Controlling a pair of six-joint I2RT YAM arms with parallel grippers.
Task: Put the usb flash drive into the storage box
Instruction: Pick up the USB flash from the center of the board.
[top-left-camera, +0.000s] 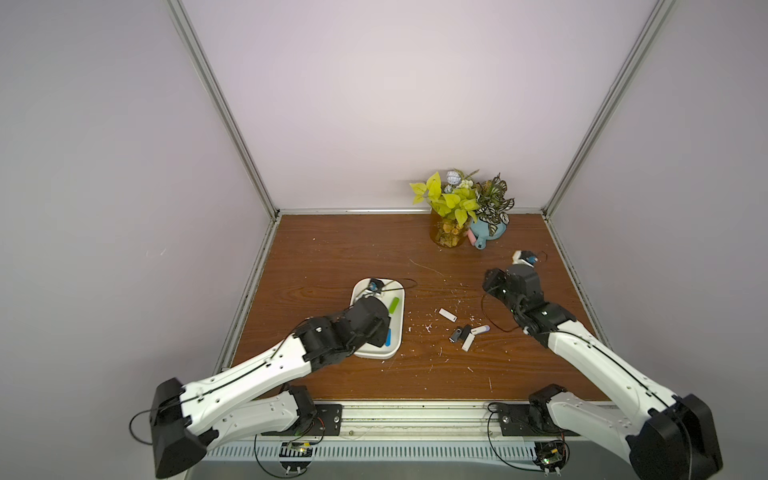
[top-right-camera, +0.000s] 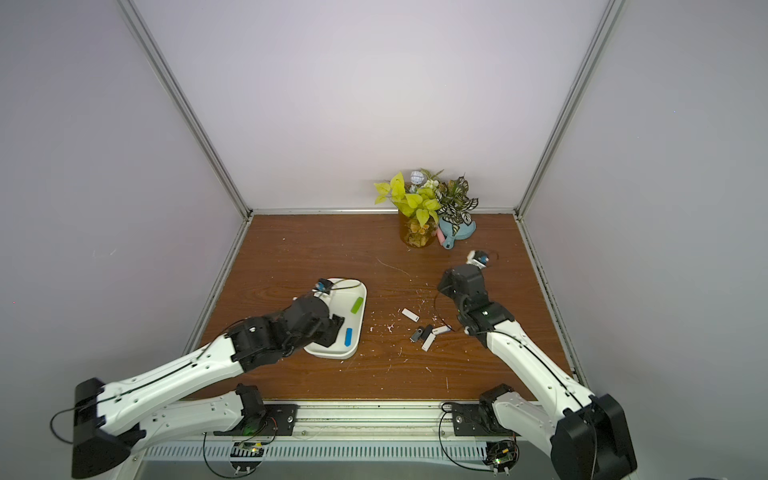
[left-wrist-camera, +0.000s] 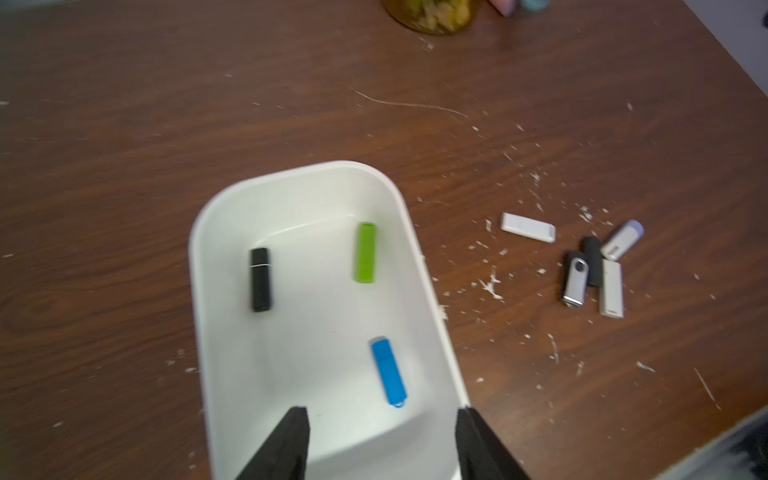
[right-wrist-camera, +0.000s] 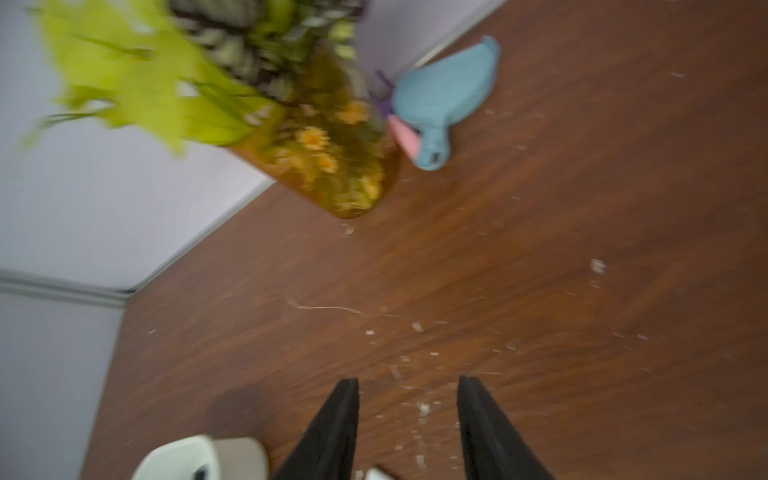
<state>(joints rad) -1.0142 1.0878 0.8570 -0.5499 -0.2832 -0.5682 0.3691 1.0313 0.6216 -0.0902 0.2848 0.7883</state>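
Note:
The storage box (left-wrist-camera: 291, 174) is a shallow white tray lying left of the table's middle, seen in both top views (top-left-camera: 376, 354) (top-right-camera: 332, 354). A black flash drive (left-wrist-camera: 260, 279), a green one (left-wrist-camera: 365, 252) and a blue one (left-wrist-camera: 388, 371) lie on its floor. My left gripper (left-wrist-camera: 383, 411) hangs open over the box's near end with nothing between its fingers. To the right of the box, a white flash drive (top-left-camera: 448, 314) and a cluster of several drives (top-left-camera: 467, 332) lie on the wood. My right gripper (right-wrist-camera: 408, 380) stands open and empty above the table beside them.
An amber glass vase of yellow-green leaves (top-left-camera: 448, 232) and a blue pot with a plant (top-left-camera: 488, 232) stand at the back right. White flecks and scratches dot the brown wooden table (top-left-camera: 340, 257). Walls with aluminium rails close in the left, back and right sides.

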